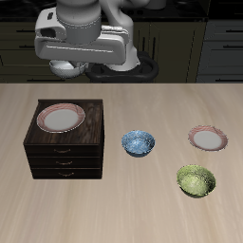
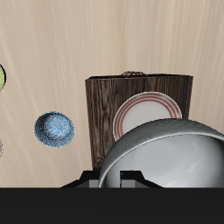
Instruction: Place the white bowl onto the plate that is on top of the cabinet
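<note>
Tool (image 1: 66,66) is high above the back of the bench (image 1: 121,214), closed around the white bowl (image 2: 166,156), which hangs beneath it clear of all surfaces; the bowl's inside and outer wall fill much of the wrist view. The plate (image 1: 60,118) with the striped rim lies on top of the cabinet (image 1: 66,152), bare. On the bench: blue patterned bowl (image 1: 140,142), yellow-green bowl (image 1: 196,180), pinker plate (image 1: 208,139).
</note>
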Controlling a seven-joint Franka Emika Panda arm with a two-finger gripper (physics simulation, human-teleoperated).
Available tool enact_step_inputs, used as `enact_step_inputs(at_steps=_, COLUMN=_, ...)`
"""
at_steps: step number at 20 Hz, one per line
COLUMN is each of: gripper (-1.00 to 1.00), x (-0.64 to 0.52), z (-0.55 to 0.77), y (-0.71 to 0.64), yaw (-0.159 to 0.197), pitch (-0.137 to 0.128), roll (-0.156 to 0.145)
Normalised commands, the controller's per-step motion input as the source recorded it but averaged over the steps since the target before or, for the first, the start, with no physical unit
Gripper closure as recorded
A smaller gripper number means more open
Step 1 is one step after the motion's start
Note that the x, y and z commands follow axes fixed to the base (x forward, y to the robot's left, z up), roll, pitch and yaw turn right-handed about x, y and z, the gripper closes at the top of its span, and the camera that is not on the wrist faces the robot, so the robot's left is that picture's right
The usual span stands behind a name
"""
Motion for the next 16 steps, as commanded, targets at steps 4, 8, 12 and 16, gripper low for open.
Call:
enact_step_inputs(at_steps=4, gripper=1.00, x=-0.01, z=-0.01, y=-0.40, yaw=-0.029, pitch=-0.006, roll=-0.031)
enact_step_inputs(at_steps=8, gripper=1.00, x=-0.04, z=-0.11, y=-0.23, yaw=0.022, pitch=0.013, roll=0.008)
enact_step_inputs(at_steps=12, gripper=1.00, x=-0.04, z=-0.15, y=-0.29, yaw=0.001, pitch=0.014, roll=0.015)
enact_step_inputs(at_steps=16, gripper=1.00, x=-0.03, z=0.09, y=0.02, yaw=0.048, pitch=-0.026, roll=0.089)
